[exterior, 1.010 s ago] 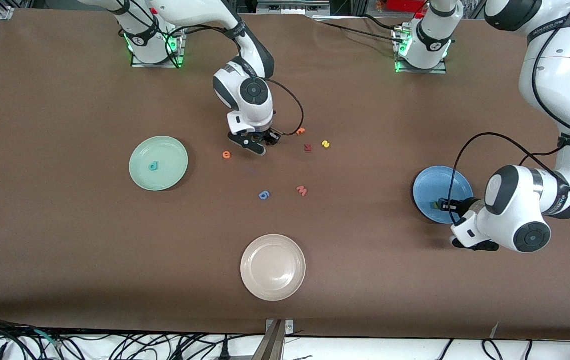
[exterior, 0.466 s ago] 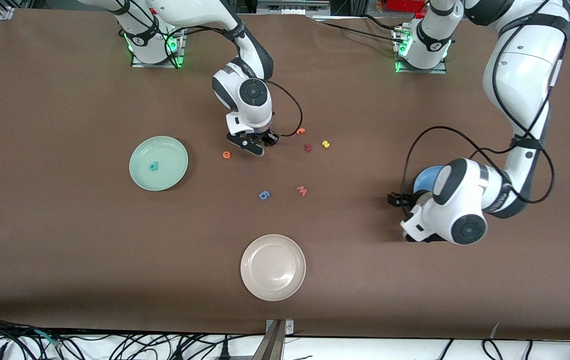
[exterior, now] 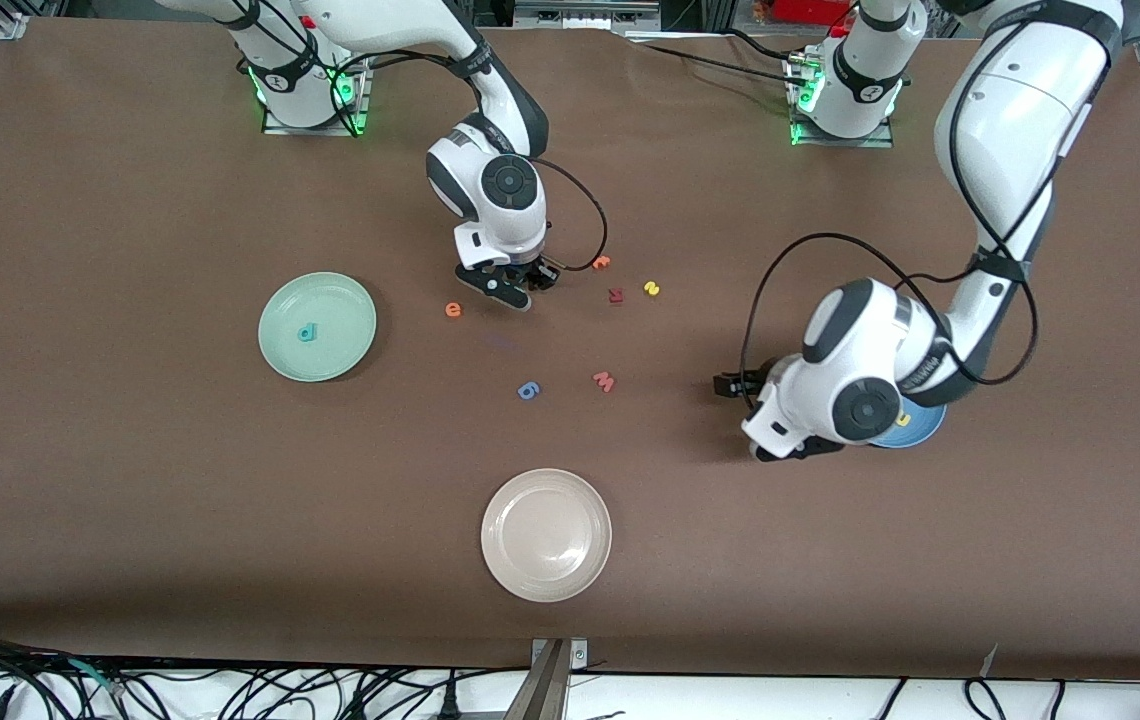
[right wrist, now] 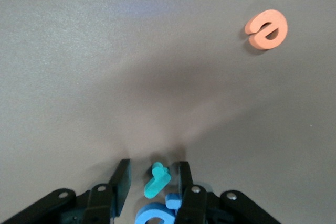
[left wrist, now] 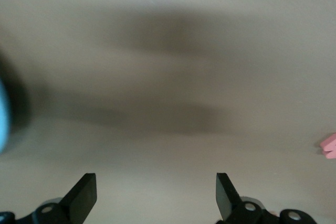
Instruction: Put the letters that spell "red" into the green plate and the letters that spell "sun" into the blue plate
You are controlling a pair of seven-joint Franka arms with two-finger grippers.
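The table (exterior: 130, 450) has a dull brown cover that looks like paper or cloth. The green plate (exterior: 330, 290) and the cream plate (exterior: 546, 580) look like smooth, slightly shiny plastic. The teal "r" (right wrist: 157, 180) and orange "e" (right wrist: 266, 30) look soft and dull, like foam.

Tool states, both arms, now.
Left tool: open, empty, above bare table beside the blue plate.
Right tool: down at the table, fingers around the teal r, not clamped yet.

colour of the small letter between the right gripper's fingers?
Teal letter; clearest in the right wrist view.
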